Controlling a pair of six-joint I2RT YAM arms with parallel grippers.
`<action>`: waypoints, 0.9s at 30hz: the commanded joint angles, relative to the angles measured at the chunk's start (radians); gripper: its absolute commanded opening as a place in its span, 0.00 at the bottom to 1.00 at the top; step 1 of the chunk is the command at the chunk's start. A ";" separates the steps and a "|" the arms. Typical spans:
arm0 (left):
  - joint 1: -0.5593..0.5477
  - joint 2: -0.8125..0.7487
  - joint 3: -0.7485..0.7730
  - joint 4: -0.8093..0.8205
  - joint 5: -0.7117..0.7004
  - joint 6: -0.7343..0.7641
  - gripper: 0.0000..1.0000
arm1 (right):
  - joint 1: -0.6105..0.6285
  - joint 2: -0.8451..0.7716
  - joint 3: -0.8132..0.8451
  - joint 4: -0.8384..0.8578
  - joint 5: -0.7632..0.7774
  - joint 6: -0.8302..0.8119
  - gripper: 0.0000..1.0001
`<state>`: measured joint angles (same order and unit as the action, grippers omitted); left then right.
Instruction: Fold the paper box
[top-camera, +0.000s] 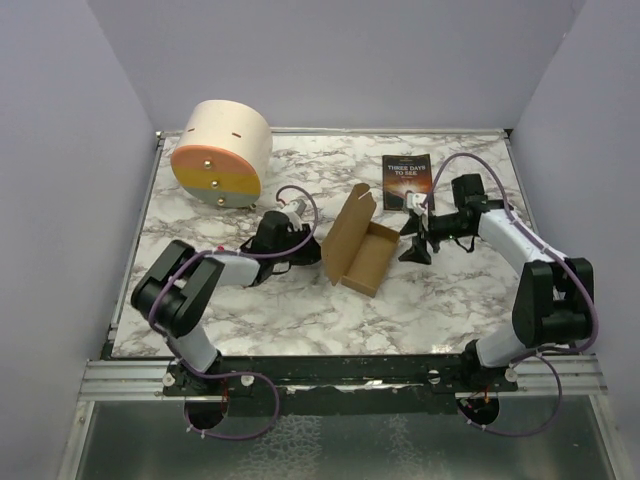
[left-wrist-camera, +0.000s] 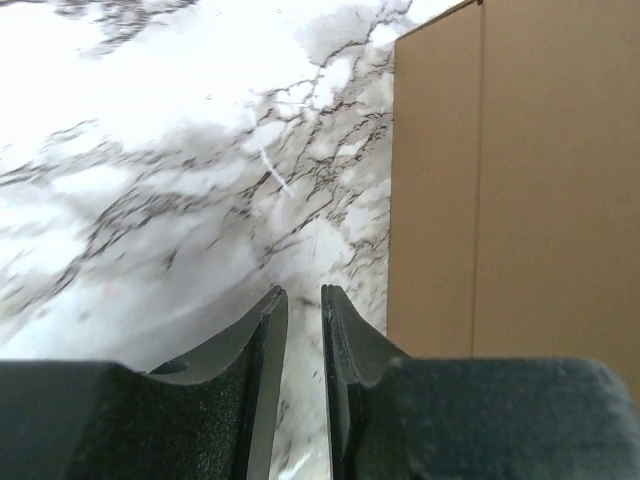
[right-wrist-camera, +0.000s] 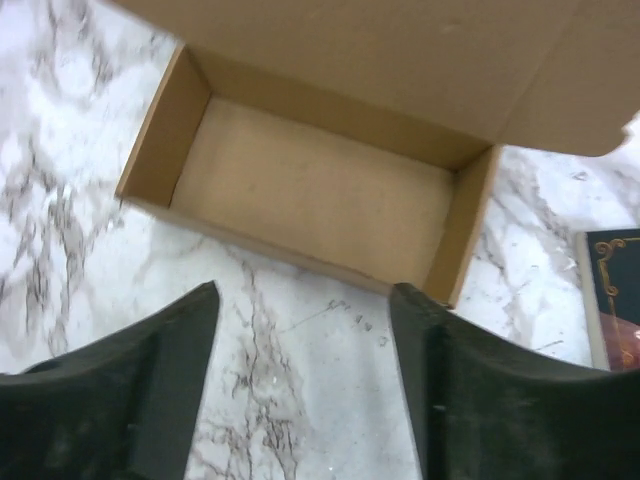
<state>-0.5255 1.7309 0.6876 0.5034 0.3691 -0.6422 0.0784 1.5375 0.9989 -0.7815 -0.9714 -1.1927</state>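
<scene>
The paper box (top-camera: 362, 250) is brown cardboard, standing on the marble table's middle as an open tray with its lid (top-camera: 347, 222) raised on the left side. My left gripper (top-camera: 310, 250) is low beside the box's left outer wall. In the left wrist view its jaws (left-wrist-camera: 303, 292) are nearly shut with a thin gap and hold nothing, and the box wall (left-wrist-camera: 520, 180) is to their right. My right gripper (top-camera: 411, 250) is just right of the box. In the right wrist view it (right-wrist-camera: 302, 290) is open and empty, with the box's empty inside (right-wrist-camera: 310, 190) ahead.
A dark-covered book (top-camera: 406, 180) lies behind the right gripper and shows in the right wrist view (right-wrist-camera: 612, 290). A big cream cylinder with an orange-yellow face (top-camera: 222, 152) stands at the back left. Lavender walls enclose the table (top-camera: 250, 310).
</scene>
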 joint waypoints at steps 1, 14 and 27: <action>0.004 -0.176 -0.106 0.035 -0.121 0.029 0.24 | 0.009 -0.042 0.054 0.229 -0.010 0.338 0.76; 0.016 -0.678 -0.324 -0.064 -0.333 0.060 0.33 | 0.176 0.217 0.166 0.471 0.457 0.450 0.77; 0.019 -0.809 -0.388 -0.096 -0.363 0.046 0.34 | 0.229 0.272 0.084 0.604 0.583 0.407 0.60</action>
<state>-0.5114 0.9291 0.2970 0.4152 0.0299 -0.5991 0.2867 1.7863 1.1137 -0.2539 -0.4500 -0.7715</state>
